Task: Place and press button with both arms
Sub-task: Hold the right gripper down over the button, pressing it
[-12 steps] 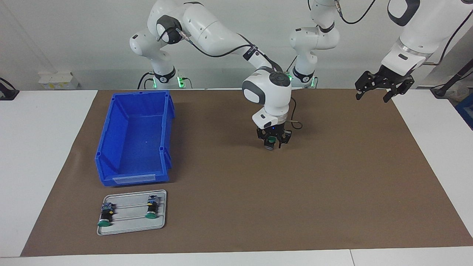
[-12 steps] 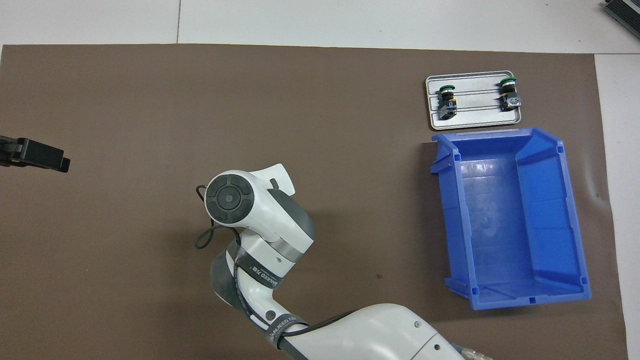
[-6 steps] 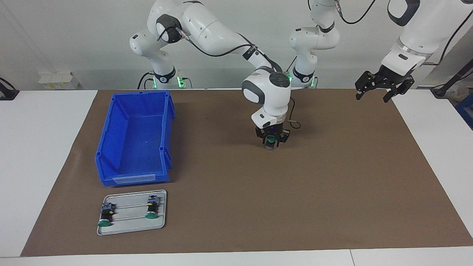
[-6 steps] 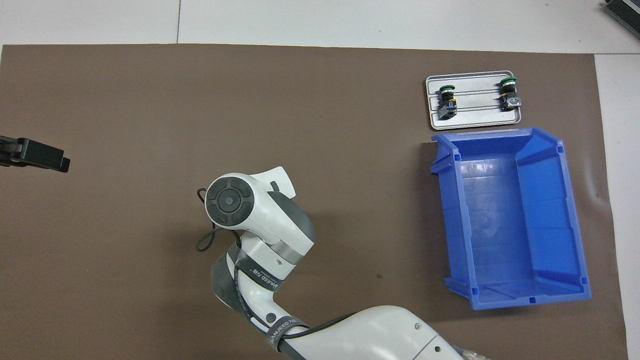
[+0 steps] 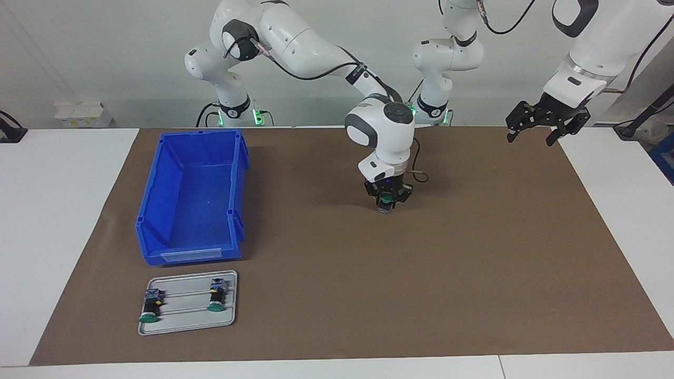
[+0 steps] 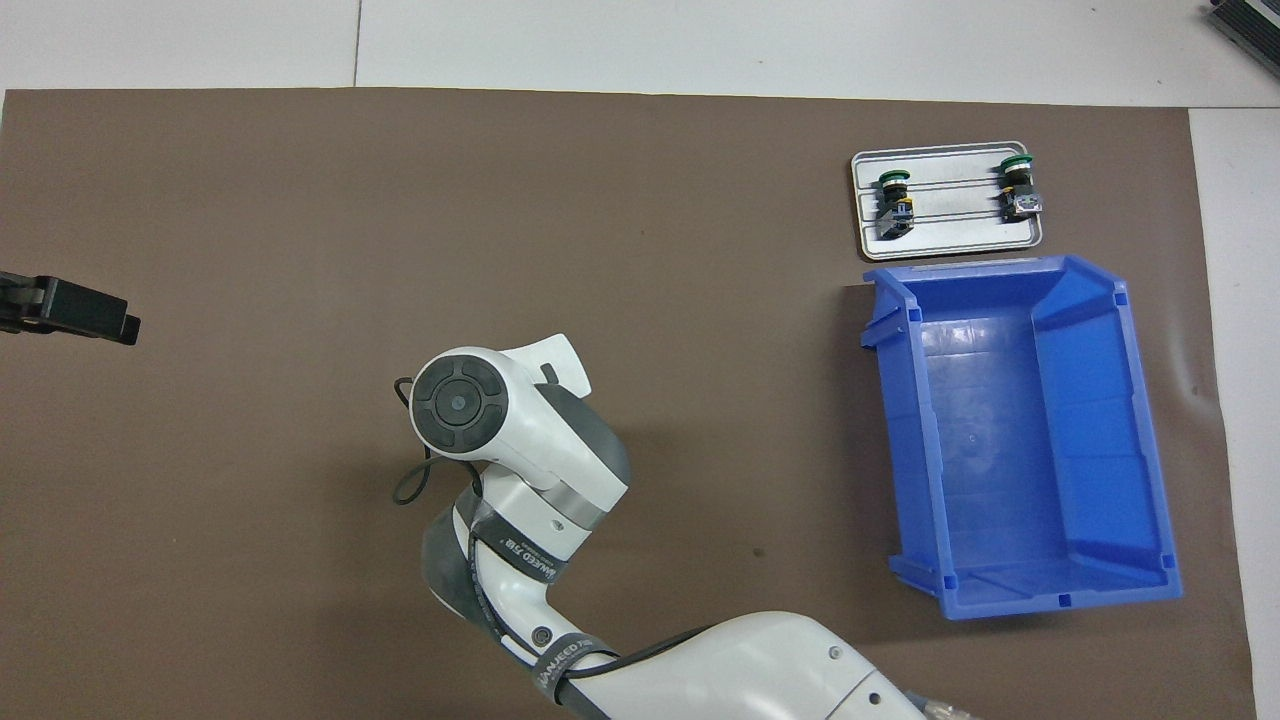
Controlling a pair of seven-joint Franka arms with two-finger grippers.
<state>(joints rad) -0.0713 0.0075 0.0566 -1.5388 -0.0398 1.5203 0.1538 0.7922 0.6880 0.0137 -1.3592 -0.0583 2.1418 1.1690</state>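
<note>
- The button (image 5: 387,200) stands on the brown mat (image 5: 474,263) near the middle of the table, green cap up, its greyish block at the bottom.
- The right gripper (image 5: 387,202) points straight down over it, its fingers drawn in around the cap; whether they actually pinch the cap cannot be made out.
- In the overhead view the right arm's wrist (image 6: 500,420) covers both that gripper and the button.
- The left gripper (image 5: 542,123) waits in the air over the mat's corner at the left arm's end, its fingers spread apart and nothing in them; the overhead view shows only one dark tip (image 6: 75,310).
- The blue bin (image 5: 158,210) sits toward the right arm's end of the table with nothing in it.
- The metal tray (image 5: 184,325) lies just beside the bin, farther from the robots, holding two green-capped buttons (image 5: 150,308) lying on their sides, well apart from each other.
</note>
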